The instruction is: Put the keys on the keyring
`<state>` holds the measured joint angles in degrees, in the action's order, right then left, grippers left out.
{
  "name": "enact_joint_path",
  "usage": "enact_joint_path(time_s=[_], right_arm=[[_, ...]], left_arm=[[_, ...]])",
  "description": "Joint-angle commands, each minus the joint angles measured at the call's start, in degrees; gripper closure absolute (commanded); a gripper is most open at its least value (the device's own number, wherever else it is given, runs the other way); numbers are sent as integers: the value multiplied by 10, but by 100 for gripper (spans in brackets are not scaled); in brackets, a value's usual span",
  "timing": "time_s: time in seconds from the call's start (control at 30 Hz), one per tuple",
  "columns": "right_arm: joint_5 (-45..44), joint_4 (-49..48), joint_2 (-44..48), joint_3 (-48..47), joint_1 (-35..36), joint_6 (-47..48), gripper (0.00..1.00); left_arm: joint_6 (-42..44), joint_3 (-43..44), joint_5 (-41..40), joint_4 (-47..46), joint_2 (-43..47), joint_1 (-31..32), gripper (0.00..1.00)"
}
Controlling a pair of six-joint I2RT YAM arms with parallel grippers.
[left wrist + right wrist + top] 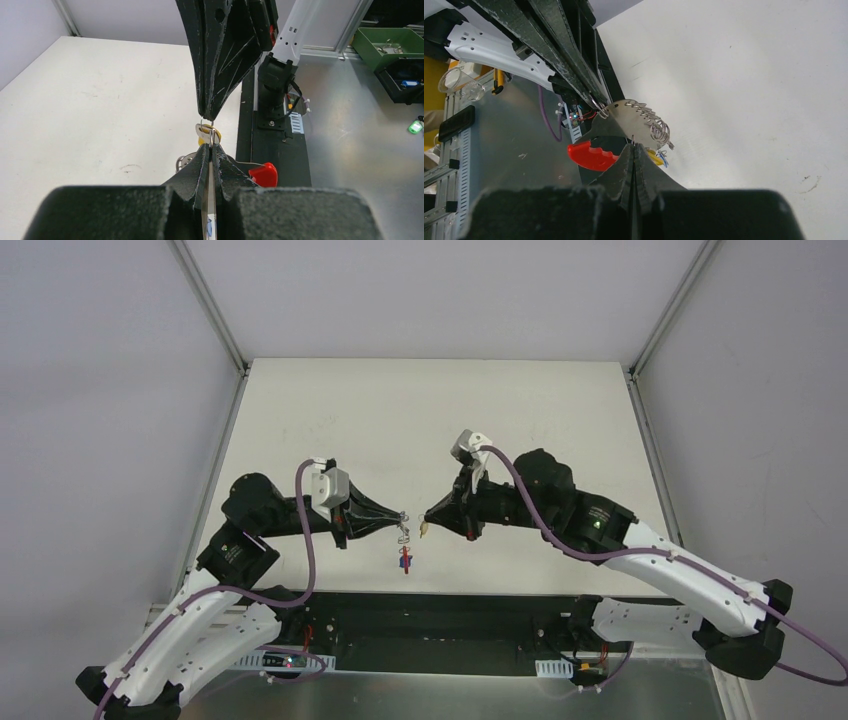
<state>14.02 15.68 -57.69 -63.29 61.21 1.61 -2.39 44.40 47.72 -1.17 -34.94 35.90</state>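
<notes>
Table (pixel 430 420), white and faintly scuffed, is carrying both arms at its near edge, and the two claws are meeting tip to tip above its front middle. The left gripper (pixel 399 517) is reaching in from the left with its fingers pressed together, pinching the keyring. The right gripper (pixel 426 521) is facing it from the right, its fingers likewise pressed together on the key.

Beyond the table's edge, a green bin (pixel 387 47) is holding a few small pale pieces — too small to name. Just beside it a black tray (pixel 400 85) is holding something blue.

The keyring (pixel 404 543) is hanging from the left claw's tip. A thin silver ring and coiled chain are showing at the top, with the red grooved handle (pixel 589 154) and the small blue tag (pixel 408 562) dangling under them.

The key (pixel 206 133) is sitting between the two tips, just beside the chain — a short silver blade with a yellow oval head, far smaller than either claw. Whether its head is touching the ring I cannot tell.
</notes>
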Motion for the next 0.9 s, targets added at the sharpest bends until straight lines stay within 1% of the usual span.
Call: enact_joint_path(time_s=[0.0,0.2,0.6,0.87], right_arm=[[32,-8,-17,-43,-1,22,100],[52,-4,-40,-74,-1,20,100],[79,-3,-57,-98,-1,19,100],[86,-12,-66,-106,-1,17,100]], left_arm=[[-5,2,7,-34,8,-6,100],[0,1,-9,-28,11,-7,100],[9,-1,-39,-21,19,-7,100],[9,-2,-36,-21,20,-7,100]])
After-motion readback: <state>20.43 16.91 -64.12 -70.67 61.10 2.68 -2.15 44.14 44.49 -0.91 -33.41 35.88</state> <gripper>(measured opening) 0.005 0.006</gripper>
